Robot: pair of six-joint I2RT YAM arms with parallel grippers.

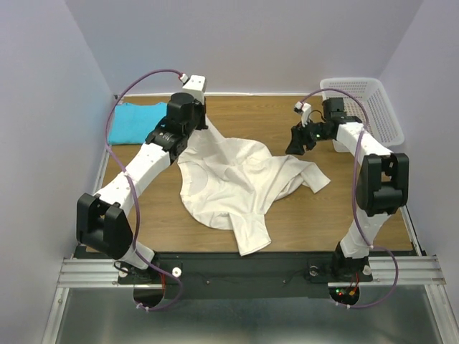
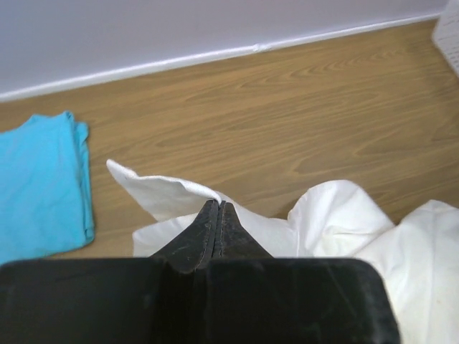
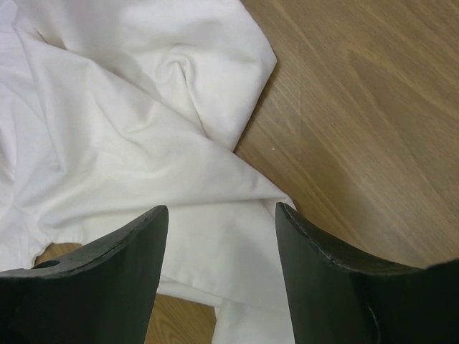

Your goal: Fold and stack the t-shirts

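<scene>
Two shirts: one white shirt (image 1: 237, 179), one blue shirt (image 1: 136, 122). One basket (image 1: 362, 107). Two robot arms: left arm (image 1: 143, 168), right arm (image 1: 373, 179). Two grippers: left gripper (image 2: 219, 208), right gripper (image 3: 221, 209). One table (image 1: 344, 215).

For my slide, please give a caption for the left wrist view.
Left end effector shut at the edge of the cream-white t-shirt; folded turquoise t-shirt lies apart.

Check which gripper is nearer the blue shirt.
Left. The left gripper pinches the white shirt at its far edge, just right of the blue shirt. The right gripper hangs open across the table, near the basket.
</scene>
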